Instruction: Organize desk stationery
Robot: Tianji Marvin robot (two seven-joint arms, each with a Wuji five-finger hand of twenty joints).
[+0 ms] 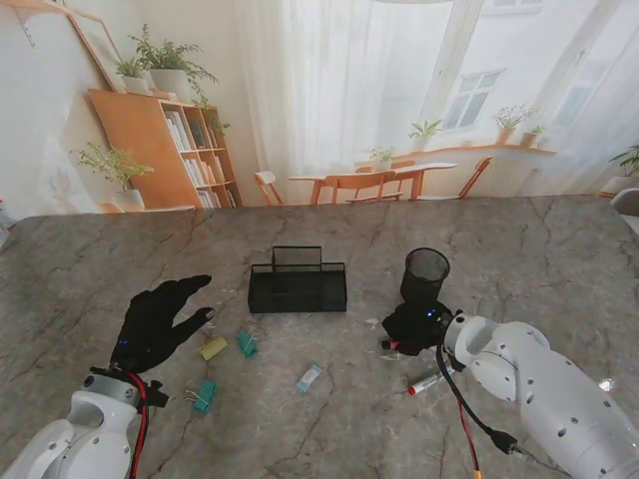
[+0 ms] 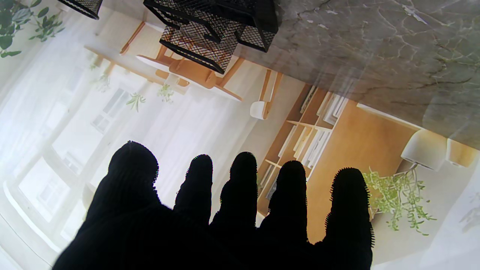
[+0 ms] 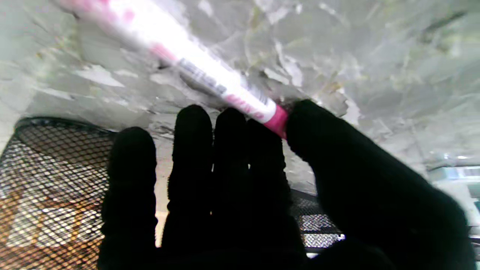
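The right hand [image 1: 414,326] sits at the foot of the mesh cup [image 1: 425,274], its fingertips [image 3: 195,123] and thumb touching the pink end of a white marker [image 3: 195,63] — whether they actually grip it cannot be told. In the stand view another marker [image 1: 431,380] lies on the table at 5 o'clock from that hand, just beside the forearm. The left hand [image 1: 160,321] hovers empty with fingers spread — the clips [image 1: 213,347] lie at its 3 to 5 o'clock, the black mesh tray [image 1: 298,287] at 2 o'clock.
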